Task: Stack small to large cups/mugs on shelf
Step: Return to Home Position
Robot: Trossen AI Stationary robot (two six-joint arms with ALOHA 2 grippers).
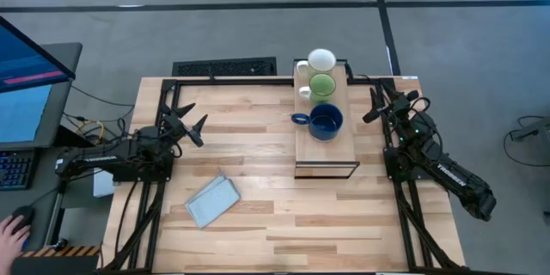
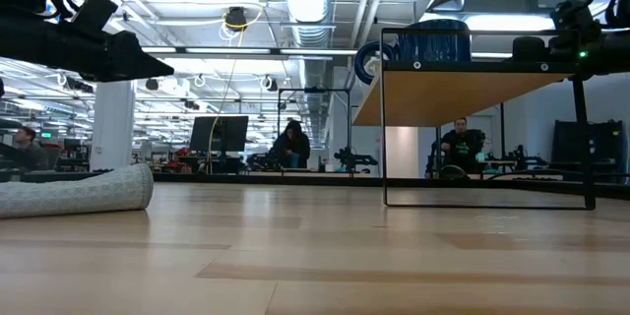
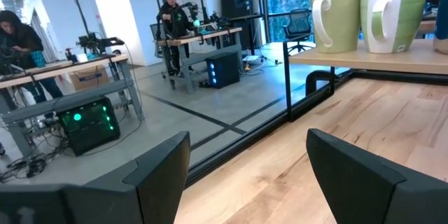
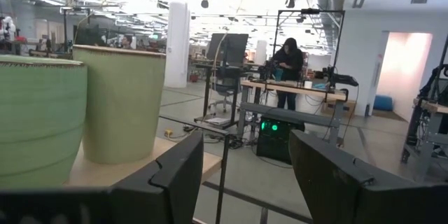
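Three mugs stand upright in a row on the flat top of the light-wood shelf (image 1: 326, 150): the white mug (image 1: 320, 58) at the far end, the green mug (image 1: 322, 85) in the middle, and the dark blue mug (image 1: 326, 122) nearest. Their handles point toward the table's left. My left gripper (image 1: 191, 125) is open and empty, left of the shelf over the table. My right gripper (image 1: 378, 103) is open and empty, just right of the shelf. The right wrist view shows the green mug (image 4: 38, 119) and the white mug (image 4: 119, 105) close by.
A folded grey-blue cloth (image 1: 211, 200) lies on the slatted table near its front left, and it also shows in the low view (image 2: 79, 192). The shelf (image 2: 463, 94) is raised on thin dark legs. People stand at workbenches in the room behind. A hand (image 1: 10, 232) rests at the far left.
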